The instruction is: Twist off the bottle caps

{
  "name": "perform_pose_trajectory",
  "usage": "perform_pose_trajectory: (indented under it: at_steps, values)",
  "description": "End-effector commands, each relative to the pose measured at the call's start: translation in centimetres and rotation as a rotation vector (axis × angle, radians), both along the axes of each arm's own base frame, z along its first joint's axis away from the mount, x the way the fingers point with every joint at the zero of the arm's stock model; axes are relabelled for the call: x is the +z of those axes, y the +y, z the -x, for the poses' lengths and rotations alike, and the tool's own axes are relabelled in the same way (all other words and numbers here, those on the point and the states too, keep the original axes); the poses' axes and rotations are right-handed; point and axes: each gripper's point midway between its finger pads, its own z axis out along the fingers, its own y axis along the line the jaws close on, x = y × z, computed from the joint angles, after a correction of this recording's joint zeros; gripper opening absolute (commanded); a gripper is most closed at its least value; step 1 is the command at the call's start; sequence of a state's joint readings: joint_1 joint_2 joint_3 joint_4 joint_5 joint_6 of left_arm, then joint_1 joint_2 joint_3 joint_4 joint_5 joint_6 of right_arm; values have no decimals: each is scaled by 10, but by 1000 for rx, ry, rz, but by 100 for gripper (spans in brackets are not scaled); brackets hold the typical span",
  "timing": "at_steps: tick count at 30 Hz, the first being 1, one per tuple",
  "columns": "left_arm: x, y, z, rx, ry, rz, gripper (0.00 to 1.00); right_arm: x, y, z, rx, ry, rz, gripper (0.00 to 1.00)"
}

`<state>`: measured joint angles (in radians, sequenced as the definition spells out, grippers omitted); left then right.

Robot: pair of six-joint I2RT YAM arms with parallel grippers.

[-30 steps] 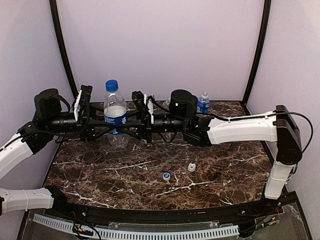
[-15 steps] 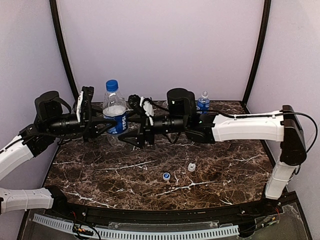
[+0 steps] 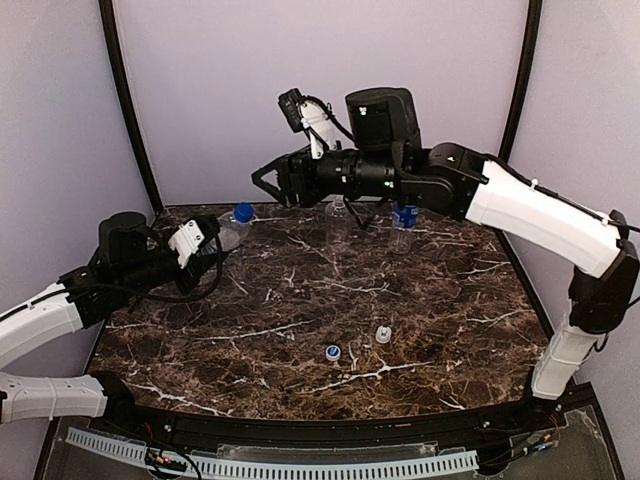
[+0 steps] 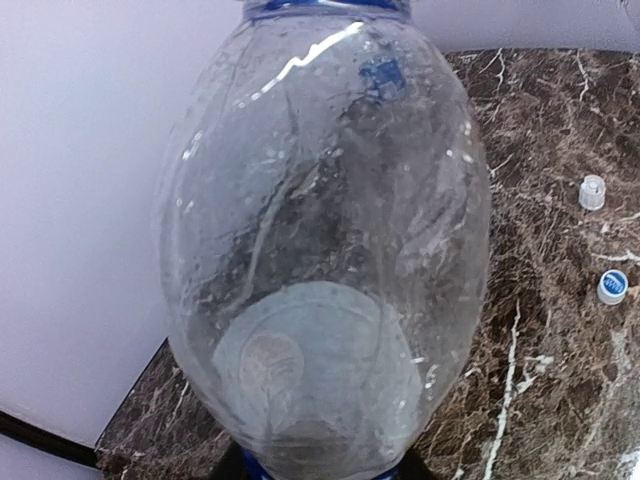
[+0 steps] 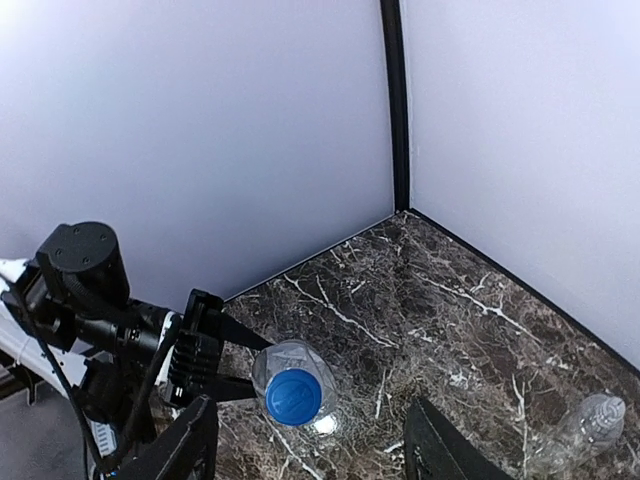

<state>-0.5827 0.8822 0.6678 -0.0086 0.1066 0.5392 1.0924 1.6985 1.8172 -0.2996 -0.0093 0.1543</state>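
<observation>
Dark marbled counter [image 3: 450,300], walled on three sides by pale panels.

Right arm [image 3: 520,200] was raised high over the back of the counter. Its end effector [image 3: 266,182] pointed left, fingers spread apart, nothing between them.

Left arm [image 3: 60,310] reached in low from the left side. Left end effector [image 3: 212,246] was clenched on the held bottle [image 3: 226,232], a clear plastic water bottle. The bottle tilted well off upright at the back-left of the counter, neck pointing up and to the right. In the left wrist view its body filled the middle of the frame.

Blue-labelled bottle [image 3: 404,226] stood upright at the back of the counter, right of centre. Unlabelled bottle [image 3: 340,209] stood just left of it, partly behind the right arm. Cannot tell whether either carried a cap.

Dark blue cap [image 3: 243,212] sat on the neck of the held bottle; the right wrist view looked straight down on it.

White cap [image 3: 383,334] and blue-and-white cap [image 3: 332,352] lay loose on the counter near the front centre, close together but not touching, well apart from all three bottles.
</observation>
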Motion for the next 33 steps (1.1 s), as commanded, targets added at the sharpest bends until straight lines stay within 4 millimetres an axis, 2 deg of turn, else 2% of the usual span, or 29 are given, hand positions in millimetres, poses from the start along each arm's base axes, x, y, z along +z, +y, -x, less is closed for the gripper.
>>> perform_pose_trajectory:
  at_steps: [1, 6, 11, 14, 18, 22, 23, 29, 33]
  values:
    - [12, 14, -13, 92, -120, -78, 20, -39, 12, -16, -132, 149, 91, 61]
    - [8, 13, -11, 79, -110, -79, 20, -34, 36, -12, -73, 176, 107, 60]
    - [9, 11, -10, 69, -112, -73, 20, -48, 47, -9, -37, 210, 140, 59]
    - [8, 10, -10, 66, -112, -73, 20, -55, 51, -7, -27, 223, 150, 48]
    - [9, 10, -9, 61, -113, -68, 20, -59, 55, -2, 8, 235, 157, 44]
    - [8, 8, -7, 42, -116, -74, 19, -63, 59, -1, 31, 224, 164, 30]
    - [8, 5, -5, 22, -115, -69, 19, -62, 61, 0, 43, 219, 163, 29]
    - [6, -3, 5, -49, -104, -74, 18, -70, 60, -3, 65, 240, 172, 29]
    - [5, -4, 7, -66, -107, -86, 17, -67, 58, -6, 52, 233, 165, 37]
